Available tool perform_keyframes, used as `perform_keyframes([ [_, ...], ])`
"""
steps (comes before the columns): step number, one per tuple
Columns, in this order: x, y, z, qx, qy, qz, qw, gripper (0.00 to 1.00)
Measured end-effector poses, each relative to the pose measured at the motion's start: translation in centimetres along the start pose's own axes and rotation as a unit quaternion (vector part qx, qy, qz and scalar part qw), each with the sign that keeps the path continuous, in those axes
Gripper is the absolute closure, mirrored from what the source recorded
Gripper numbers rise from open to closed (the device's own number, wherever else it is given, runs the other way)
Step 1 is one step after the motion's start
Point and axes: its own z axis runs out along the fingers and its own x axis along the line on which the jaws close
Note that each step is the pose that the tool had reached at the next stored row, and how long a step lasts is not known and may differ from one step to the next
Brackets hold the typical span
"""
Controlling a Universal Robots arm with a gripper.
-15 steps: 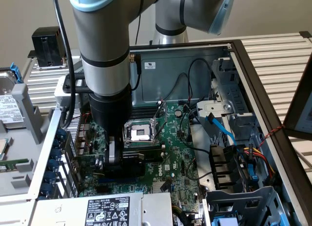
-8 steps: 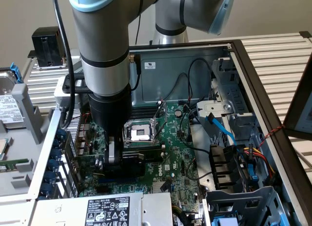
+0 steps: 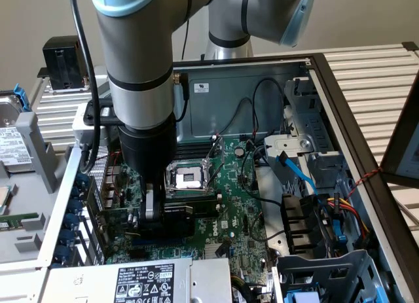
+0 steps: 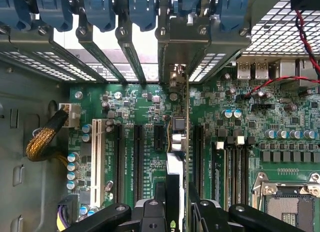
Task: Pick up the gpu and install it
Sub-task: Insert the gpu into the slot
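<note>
The gpu [image 3: 190,210] is a small black card held on edge, low over the green motherboard [image 3: 243,205] just in front of the CPU socket [image 3: 190,178]. My gripper [image 3: 156,216] points straight down into the open computer case and is shut on the card. In the wrist view the gpu [image 4: 175,137] runs edge-on from between my gripper [image 4: 177,212] fingers toward the rear slot openings. It lies in line with a black expansion slot, between its neighbours. Its metal bracket [image 4: 172,46] stands at the case's back wall. Whether the card's edge is down in the slot is hidden.
Blue retention clips [image 4: 100,9] line the rear openings. A white slot [image 4: 96,157] and black slots [image 4: 137,157] lie beside the card. A power supply [image 3: 144,280], drive cage [image 3: 327,270] and cables [image 3: 298,172] crowd the case. A black finned block [image 3: 64,61] sits outside.
</note>
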Motion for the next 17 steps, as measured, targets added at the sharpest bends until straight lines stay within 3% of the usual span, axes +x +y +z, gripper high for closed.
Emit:
perform_keyframes([
  [17, 0.01, 0.07, 0.15, 0.0001, 0.0001, -0.001, 1.0, 0.73],
])
